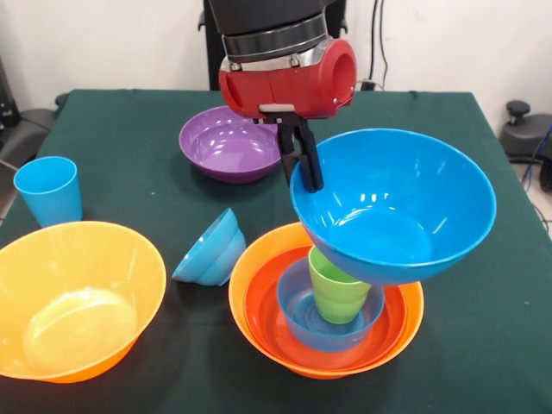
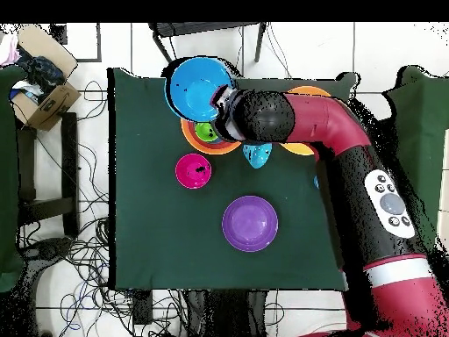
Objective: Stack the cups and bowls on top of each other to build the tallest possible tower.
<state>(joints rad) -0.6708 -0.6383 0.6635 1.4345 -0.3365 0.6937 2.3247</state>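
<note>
One gripper reaches down from the red arm, pinching the rim of a big glossy blue bowl, which hangs tilted. Below sits the tower: round orange bowls, a small blue bowl, a tapered green cup.

Green cup half behind blue bowl

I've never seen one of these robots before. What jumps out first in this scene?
The big blue bowl hangs tilted in the air, pinched at its rim by the gripper of the red arm. Right under it sits the tower: an orange bowl holding a red-orange one, a small blue bowl and a lime green cup. On the green table, a purple bowl sits farther back.
</note>
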